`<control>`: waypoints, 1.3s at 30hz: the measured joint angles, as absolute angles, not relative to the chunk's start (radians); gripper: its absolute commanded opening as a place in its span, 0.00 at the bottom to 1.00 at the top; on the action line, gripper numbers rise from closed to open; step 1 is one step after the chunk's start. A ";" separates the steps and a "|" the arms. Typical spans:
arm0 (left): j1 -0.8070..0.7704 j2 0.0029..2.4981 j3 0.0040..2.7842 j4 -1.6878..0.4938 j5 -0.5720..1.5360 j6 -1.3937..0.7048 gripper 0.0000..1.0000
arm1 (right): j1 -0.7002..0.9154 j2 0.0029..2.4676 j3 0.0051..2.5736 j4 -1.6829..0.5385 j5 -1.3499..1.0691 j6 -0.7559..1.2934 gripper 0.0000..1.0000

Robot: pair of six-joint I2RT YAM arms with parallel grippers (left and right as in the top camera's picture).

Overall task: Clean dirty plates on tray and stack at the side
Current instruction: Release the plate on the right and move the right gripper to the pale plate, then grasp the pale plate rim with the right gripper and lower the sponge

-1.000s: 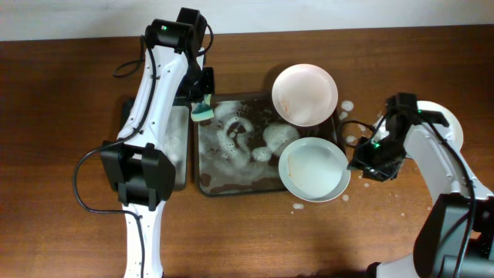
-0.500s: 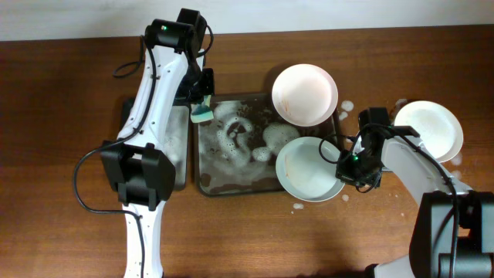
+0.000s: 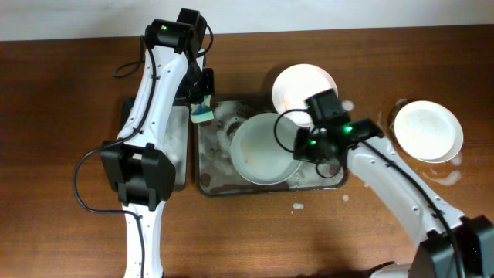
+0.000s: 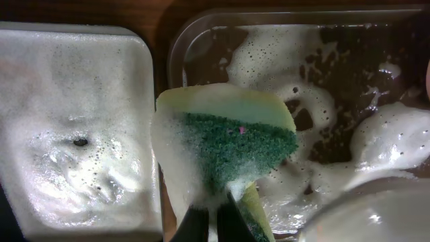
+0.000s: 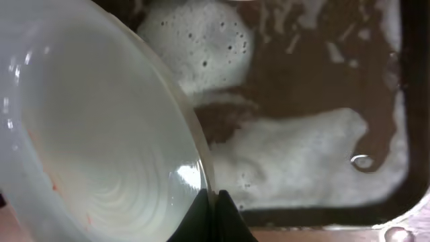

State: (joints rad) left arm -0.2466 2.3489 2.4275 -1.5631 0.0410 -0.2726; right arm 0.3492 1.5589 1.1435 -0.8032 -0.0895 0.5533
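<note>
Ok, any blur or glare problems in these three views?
Overhead: sharp, evenly lit, no strong glare. Left wrist: sponge crisp, foam behind it softer. Right wrist: plate very close and blurred, glare spot on its rim; tray sharper.

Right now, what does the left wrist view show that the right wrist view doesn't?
Left wrist only: the left gripper shut on the green sponge, and the narrower tray full of suds. Right wrist only: the right gripper shut on the rim of a plate with reddish specks. Both: the foamy dark tray.
</note>
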 measured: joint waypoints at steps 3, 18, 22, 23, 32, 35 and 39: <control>-0.247 2.349 2.428 -1.563 0.041 -0.273 0.01 | 0.398 1.655 1.143 -0.753 -0.046 0.648 0.04; -0.247 2.349 2.428 -1.562 0.041 -0.273 0.01 | 0.399 1.813 1.206 -0.626 -0.118 0.530 0.42; -0.247 2.349 2.428 -1.558 0.041 -0.273 0.01 | 0.387 1.892 1.210 -0.604 -0.140 0.458 0.32; -0.247 2.349 2.428 -1.554 0.041 -0.272 0.01 | 0.387 1.914 1.210 -0.604 -0.160 0.447 0.31; -0.247 2.349 2.428 -1.510 0.128 -0.242 0.01 | 0.380 1.963 1.211 -0.562 -0.319 0.430 0.04; -0.251 2.355 2.428 -1.510 0.173 -0.228 0.01 | 0.366 1.970 1.211 -0.560 -0.363 0.443 0.04; -0.253 2.409 2.428 -1.572 0.231 -0.197 0.01 | 0.358 1.975 1.211 -0.558 -0.385 0.461 0.04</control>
State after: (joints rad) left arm -0.2535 2.4088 2.4275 -1.5723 0.2314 -0.1967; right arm 0.3576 1.9747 1.2110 -0.5583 -0.3851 0.4610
